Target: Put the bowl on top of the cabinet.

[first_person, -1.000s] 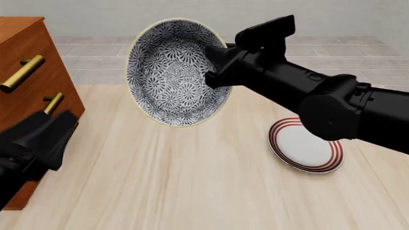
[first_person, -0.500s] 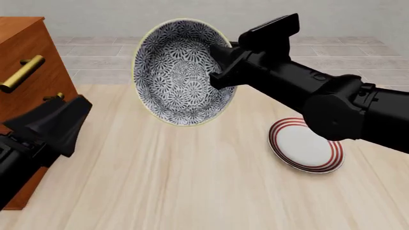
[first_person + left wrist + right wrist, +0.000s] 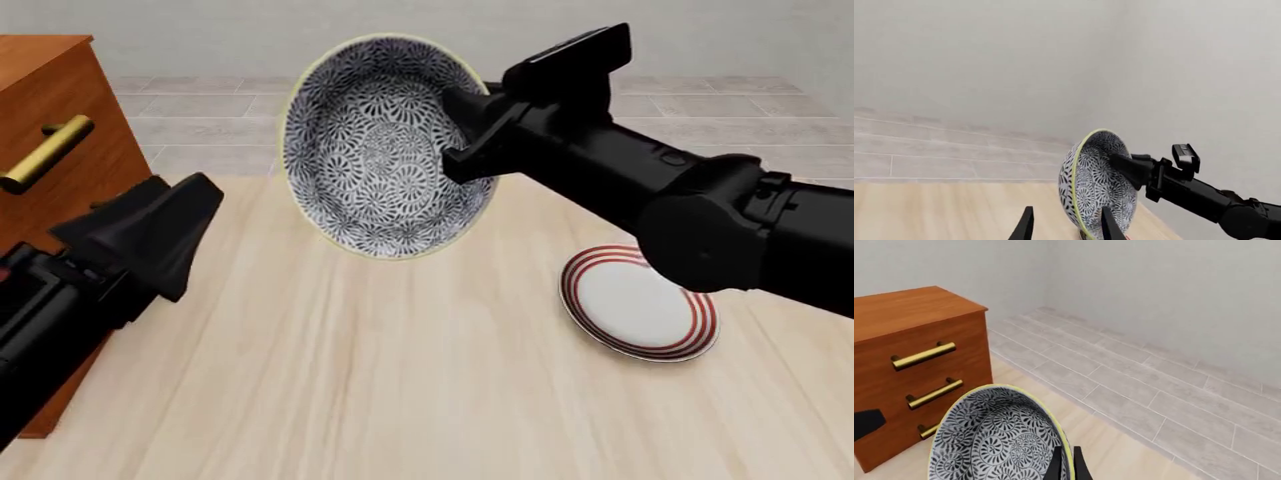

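Right gripper (image 3: 461, 135) jaws clamping bowl (image 3: 384, 147) rim, holding it tilted above worktop (image 3: 400, 380). Cabinet (image 3: 60, 150) lying at 9 o'clock. Left gripper (image 3: 1064, 231) jaws standing apart.

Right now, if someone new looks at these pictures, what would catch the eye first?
First, the bowl, tipped on edge in mid-air above the table, its blue-black flower pattern facing the front camera, its rim pinched by the right gripper. Next, the reddish-brown cabinet with gold handles at far left, and the red-ringed plate lying on the table under the right arm.
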You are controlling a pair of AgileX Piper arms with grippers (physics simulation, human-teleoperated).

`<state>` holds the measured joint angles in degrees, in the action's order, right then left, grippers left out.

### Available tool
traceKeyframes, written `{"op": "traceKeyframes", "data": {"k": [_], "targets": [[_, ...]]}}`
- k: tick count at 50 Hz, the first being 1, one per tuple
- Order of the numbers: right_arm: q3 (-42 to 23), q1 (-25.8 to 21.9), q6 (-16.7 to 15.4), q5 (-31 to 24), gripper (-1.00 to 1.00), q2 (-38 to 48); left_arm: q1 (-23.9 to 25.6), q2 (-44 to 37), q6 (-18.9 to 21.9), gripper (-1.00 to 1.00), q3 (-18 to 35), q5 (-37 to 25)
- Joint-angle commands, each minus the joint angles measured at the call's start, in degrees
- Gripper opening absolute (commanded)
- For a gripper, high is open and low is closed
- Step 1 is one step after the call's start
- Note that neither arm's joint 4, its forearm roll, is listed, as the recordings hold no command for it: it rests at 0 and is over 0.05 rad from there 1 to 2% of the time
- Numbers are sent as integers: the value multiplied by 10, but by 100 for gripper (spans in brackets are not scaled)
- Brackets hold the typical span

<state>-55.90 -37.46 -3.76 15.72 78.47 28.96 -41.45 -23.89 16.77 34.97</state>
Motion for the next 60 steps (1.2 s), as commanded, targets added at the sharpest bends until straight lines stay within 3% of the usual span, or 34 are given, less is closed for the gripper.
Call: {"op": "traceKeyframes", "data": {"k": [1, 19, 60], "targets": [[1, 5, -2, 7, -100, -5, 4, -37, -12, 100, 7, 38], [14, 9, -3, 20, -100, -13, 2, -124, -10, 100, 19, 91], [29, 2, -2, 23, -100, -30, 33, -215, -26, 100, 48, 155]]}}
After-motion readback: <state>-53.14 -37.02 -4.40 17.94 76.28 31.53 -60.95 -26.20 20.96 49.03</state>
